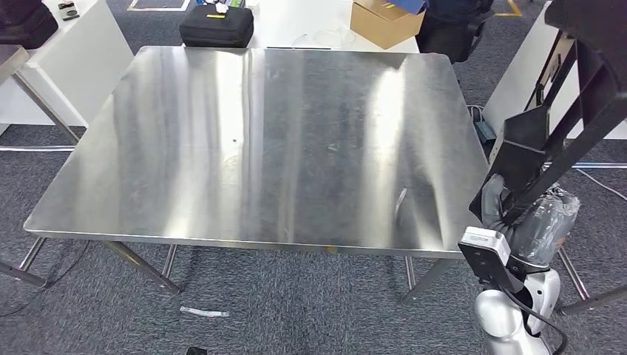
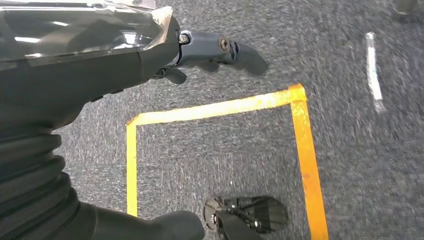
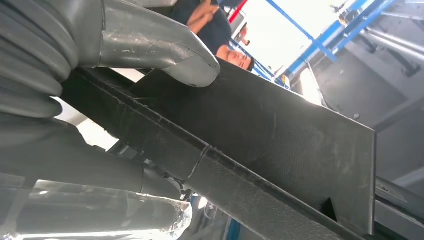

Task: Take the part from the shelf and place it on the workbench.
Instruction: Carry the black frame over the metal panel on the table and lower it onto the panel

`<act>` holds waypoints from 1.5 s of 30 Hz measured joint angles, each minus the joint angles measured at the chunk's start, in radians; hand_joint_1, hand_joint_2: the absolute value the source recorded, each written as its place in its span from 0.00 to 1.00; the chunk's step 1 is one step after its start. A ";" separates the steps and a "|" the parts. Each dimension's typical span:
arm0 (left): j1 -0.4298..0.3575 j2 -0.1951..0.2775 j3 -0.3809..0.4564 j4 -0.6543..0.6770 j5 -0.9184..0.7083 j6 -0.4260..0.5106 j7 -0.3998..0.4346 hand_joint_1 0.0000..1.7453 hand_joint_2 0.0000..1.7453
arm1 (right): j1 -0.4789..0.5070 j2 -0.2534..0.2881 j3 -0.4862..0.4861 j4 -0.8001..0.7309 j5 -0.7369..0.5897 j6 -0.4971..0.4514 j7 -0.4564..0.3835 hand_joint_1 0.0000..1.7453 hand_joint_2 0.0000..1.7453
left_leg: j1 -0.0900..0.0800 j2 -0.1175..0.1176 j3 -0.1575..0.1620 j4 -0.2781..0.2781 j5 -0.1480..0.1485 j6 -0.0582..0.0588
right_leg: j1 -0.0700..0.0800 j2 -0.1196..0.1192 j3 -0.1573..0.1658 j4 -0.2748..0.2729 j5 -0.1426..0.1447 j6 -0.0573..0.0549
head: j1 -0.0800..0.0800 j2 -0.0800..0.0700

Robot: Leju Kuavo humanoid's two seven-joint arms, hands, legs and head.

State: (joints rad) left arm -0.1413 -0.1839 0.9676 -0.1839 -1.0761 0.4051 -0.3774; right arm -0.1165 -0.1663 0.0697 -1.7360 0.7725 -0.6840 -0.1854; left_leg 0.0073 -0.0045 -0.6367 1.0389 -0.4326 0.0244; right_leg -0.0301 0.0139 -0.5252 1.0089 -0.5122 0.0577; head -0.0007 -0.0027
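Now, right hand: fingers clamped on black part, just beside workbench edge.
Left hand: finger state unclear.

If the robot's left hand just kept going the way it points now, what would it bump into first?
Probably the grey carpet floor. In the wrist view the left hand hangs pointing down at it, past the yellow tape line, with nothing between, though depth is unclear.
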 joint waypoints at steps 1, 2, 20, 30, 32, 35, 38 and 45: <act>0.000 0.000 -0.001 0.000 0.000 0.000 0.000 0.00 1.00 | 0.000 0.000 0.000 0.001 0.000 0.000 0.000 0.95 1.00 | -0.002 0.000 0.002 -0.004 -0.002 0.004 | -0.001 0.000 0.002 -0.004 -0.001 0.006 | 0.000 0.000; 0.000 0.000 -0.001 0.000 0.000 0.000 0.000 0.00 1.00 | -0.001 -0.001 0.001 0.001 0.000 0.000 0.000 0.95 1.00 | -0.003 -0.001 0.007 -0.010 -0.002 0.010 | -0.002 -0.002 0.002 -0.002 -0.005 0.011 | 0.000 0.000; -0.006 -0.007 -0.007 0.000 -0.003 0.003 -0.002 0.00 1.00 | -0.011 -0.017 0.003 0.015 -0.003 0.000 0.000 0.95 1.00 | -0.015 -0.003 0.022 0.088 -0.111 -0.002 | 0.001 -0.010 -0.054 -0.009 0.067 -0.031 | -0.004 0.000; -0.008 -0.008 -0.011 0.001 -0.008 0.001 -0.004 0.00 1.00 | 0.002 -0.026 0.006 0.009 0.007 0.004 0.009 0.95 1.00 | 0.019 -0.003 0.006 0.006 -0.016 -0.026 | -0.003 -0.003 -0.016 -0.006 0.021 0.006 | -0.010 0.000; -0.008 -0.008 -0.011 0.001 -0.009 0.001 -0.004 0.00 1.00 | 0.002 -0.030 0.009 0.009 0.007 0.004 0.010 0.95 1.00 | 0.013 -0.004 0.010 0.001 -0.019 -0.004 | -0.005 -0.004 -0.013 -0.012 0.019 0.018 | -0.008 0.000; -0.008 -0.008 -0.012 0.001 -0.009 0.001 -0.005 0.00 1.00 | 0.002 -0.036 0.013 0.008 0.007 0.004 0.011 0.95 1.00 | 0.009 -0.004 0.022 -0.005 -0.024 0.024 | -0.009 -0.008 -0.061 0.079 -0.018 0.018 | -0.003 0.000; -0.009 -0.008 -0.012 0.001 -0.011 0.001 -0.005 0.00 1.00 | 0.005 -0.041 0.017 0.008 0.011 0.014 0.013 0.95 1.00 | -0.001 -0.005 0.034 -0.004 -0.034 0.038 | 0.001 -0.009 -0.179 0.271 -0.065 0.009 | -0.001 0.000; -0.013 -0.009 -0.026 0.002 -0.027 -0.007 0.007 0.00 1.00 | -0.048 -0.051 0.061 0.021 0.072 0.079 0.021 0.95 1.00 | -0.022 -0.012 0.062 -0.003 -0.061 0.039 | 0.023 -0.009 -0.100 0.013 0.086 0.000 | -0.002 0.000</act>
State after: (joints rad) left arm -0.1544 -0.1929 0.9421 -0.1821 -1.1036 0.3983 -0.3699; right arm -0.1641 -0.2171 0.1310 -1.7147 0.8446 -0.6051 -0.1645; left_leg -0.0143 -0.0170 -0.5746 1.0356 -0.4941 0.0635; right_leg -0.0070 0.0053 -0.6256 1.0214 -0.4264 0.0574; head -0.0028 -0.0027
